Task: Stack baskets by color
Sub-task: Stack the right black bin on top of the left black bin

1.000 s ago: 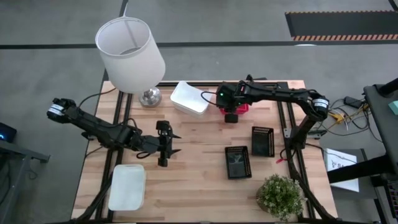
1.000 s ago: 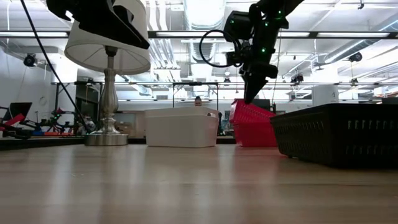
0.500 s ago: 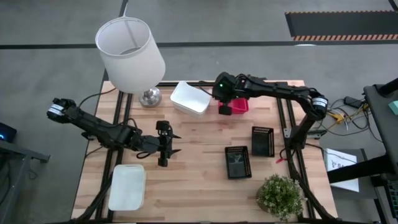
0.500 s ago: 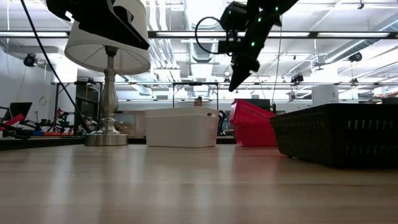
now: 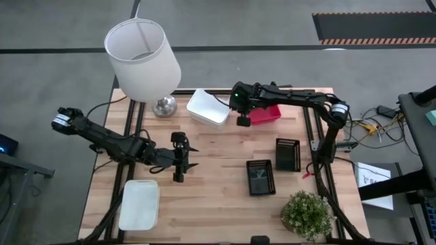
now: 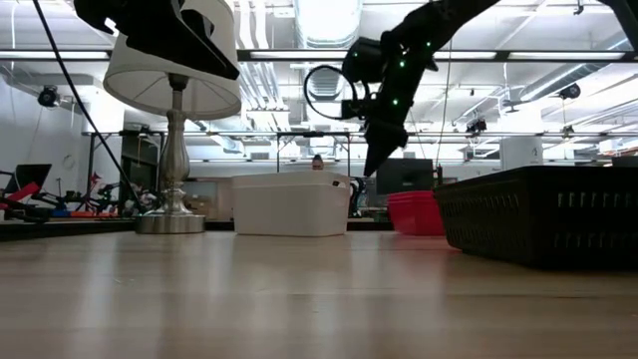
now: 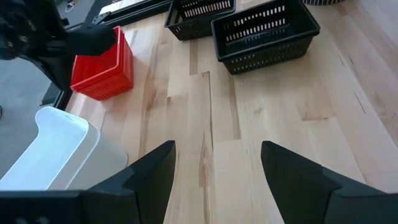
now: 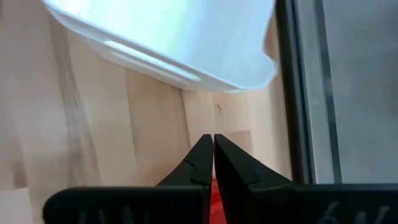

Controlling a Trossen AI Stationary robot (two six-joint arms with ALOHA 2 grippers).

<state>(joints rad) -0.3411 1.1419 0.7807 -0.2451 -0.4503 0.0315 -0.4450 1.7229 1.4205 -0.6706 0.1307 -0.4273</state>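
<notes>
The right gripper [image 5: 242, 122] hangs above the far middle of the table [image 5: 218, 197], its fingers [image 8: 205, 163] pressed together on nothing, between the far white basket [image 5: 208, 107] and the red baskets [image 5: 264, 113]. The left gripper [image 5: 185, 157] waits over the table's left-middle, fingers [image 7: 292, 162] apart and empty.

The reds look done, judging by the left wrist view, where they sit nested as one pile at the far edge. The white at the far edge also looks like a nested pair, though the count is hard to confirm; a second white basket [image 5: 139, 204] lies well apart at the near left corner. Two black baskets [image 5: 261, 177] [image 5: 287, 154] sit side by side on the right, not stacked; a third cannot be made out. So whites and blacks are probably left.

A lamp [image 5: 144, 60] stands at the far left just beside the far white basket, crowding any approach from that side. A plant [image 5: 307, 215] sits at the near right corner, near the closer black basket.
</notes>
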